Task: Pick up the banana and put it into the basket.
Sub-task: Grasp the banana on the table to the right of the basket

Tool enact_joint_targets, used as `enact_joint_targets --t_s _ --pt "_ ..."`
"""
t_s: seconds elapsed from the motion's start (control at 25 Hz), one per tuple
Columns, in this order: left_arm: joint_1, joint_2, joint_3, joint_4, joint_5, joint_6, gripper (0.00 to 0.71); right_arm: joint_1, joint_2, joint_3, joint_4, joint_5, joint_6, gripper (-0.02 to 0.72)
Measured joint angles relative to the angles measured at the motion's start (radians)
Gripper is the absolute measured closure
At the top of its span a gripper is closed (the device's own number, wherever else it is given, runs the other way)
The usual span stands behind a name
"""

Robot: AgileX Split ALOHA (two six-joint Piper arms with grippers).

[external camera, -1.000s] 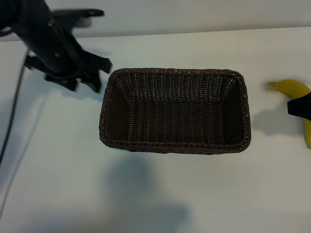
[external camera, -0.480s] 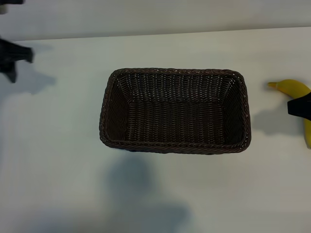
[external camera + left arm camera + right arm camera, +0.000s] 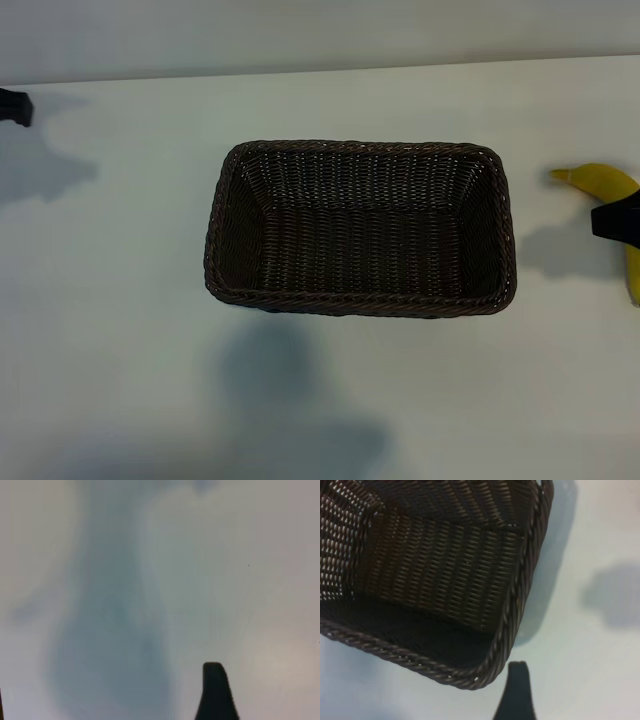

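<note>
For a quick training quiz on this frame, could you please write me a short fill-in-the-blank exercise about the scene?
1. The wicker basket holds ____ at this moment.
2. The banana lies on the table, on the basket's ____ side in the exterior view.
3. A dark part of the right gripper partly covers the ____.
4. The basket's colour is dark ____.

Missing words: nothing; right; banana; brown

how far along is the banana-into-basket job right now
Nothing is done yet: the basket is empty and the banana lies on the table to its right, outside it. In hand: a dark part of the right arm overlaps the banana at the picture's edge; whether it grips is not visible. The left gripper sits at the far left edge, away from both. Left: grasp, lift, carry over the rim, release.
</note>
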Motion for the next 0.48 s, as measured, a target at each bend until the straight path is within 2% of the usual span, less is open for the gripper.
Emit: enact_joint_targets --t_s 0.2,0.48 --pt "0.0 -0.213 0.137 -0.064 0.0 0.003 0.218 0.0 0.0 0.0 0.0 0.008 0.0 0.098" --pt "0.0 -0.578 0.418 -0.093 0.0 0.003 0.25 0.0 0.0 0.0 0.0 0.014 0.0 0.098"
